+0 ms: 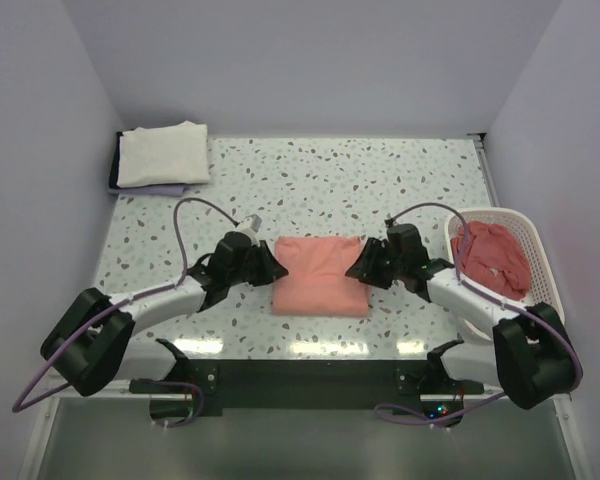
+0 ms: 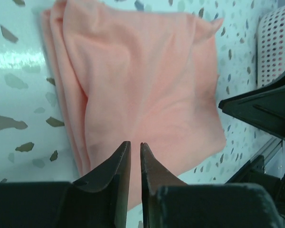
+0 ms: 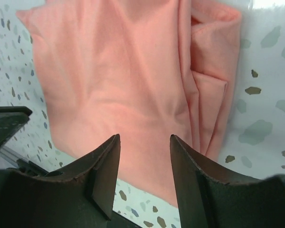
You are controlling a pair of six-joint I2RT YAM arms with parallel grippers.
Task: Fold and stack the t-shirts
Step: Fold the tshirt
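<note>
Salmon-pink folded cotton t-shirt (image 1: 320, 275) lies flat at centre of the speckled terrazzo-pattern table (image 1: 380, 170), layered folds showing along its left and right edges.

Left pincer (image 2: 135, 145) at the shirt's left edge; fingers (image 2: 119, 164) drawn almost together with a thin slit between, no cloth seen pinched.

Right pincer (image 3: 145, 137) at the shirt's right edge; fingers (image 3: 187, 161) spread apart, holding nothing, pink cloth showing in the gap.

Cream-white folded t-shirt (image 1: 163, 153) sits in the far left corner, on top of a darker layer that I cannot identify.

White plastic lattice basket (image 1: 535, 235) stands at the right, just beside the right arm, with crumpled darker pink-red t-shirts (image 1: 495, 258) inside.
</note>
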